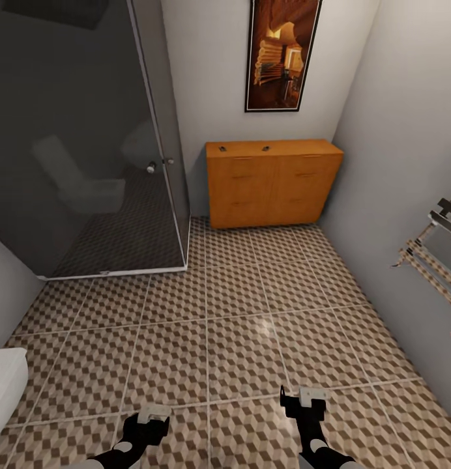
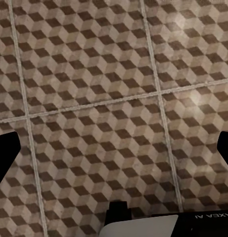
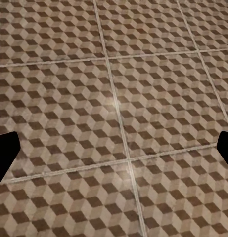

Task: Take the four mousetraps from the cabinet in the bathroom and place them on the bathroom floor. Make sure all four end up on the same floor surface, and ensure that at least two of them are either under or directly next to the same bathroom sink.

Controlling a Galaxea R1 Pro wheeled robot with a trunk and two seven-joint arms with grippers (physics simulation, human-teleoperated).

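The orange-brown wooden cabinet (image 1: pixel 272 184) stands against the far wall under a framed picture. On its flat top lie two tiny objects, one towards the left and another (image 1: pixel 266 148) near the middle; they are too small to make out in detail. The cube-patterned bathroom floor (image 1: pixel 238 326) stretches between me and the cabinet. My left gripper (image 1: pixel 151 414) and right gripper (image 1: pixel 304 397) hang low over the tiles at the near edge, both open and empty. In the wrist views the floor (image 2: pixel 114 98) (image 3: pixel 114 98) lies between widely spread dark fingertips (image 2: pixel 6 153) (image 3: pixel 5 150).
A dark glass shower enclosure (image 1: pixel 82 143) takes up the left side, its door edge next to the cabinet. A white fixture's rim (image 1: pixel 5 384) pokes in at the lower left. A towel rail (image 1: pixel 434 254) juts from the right wall.
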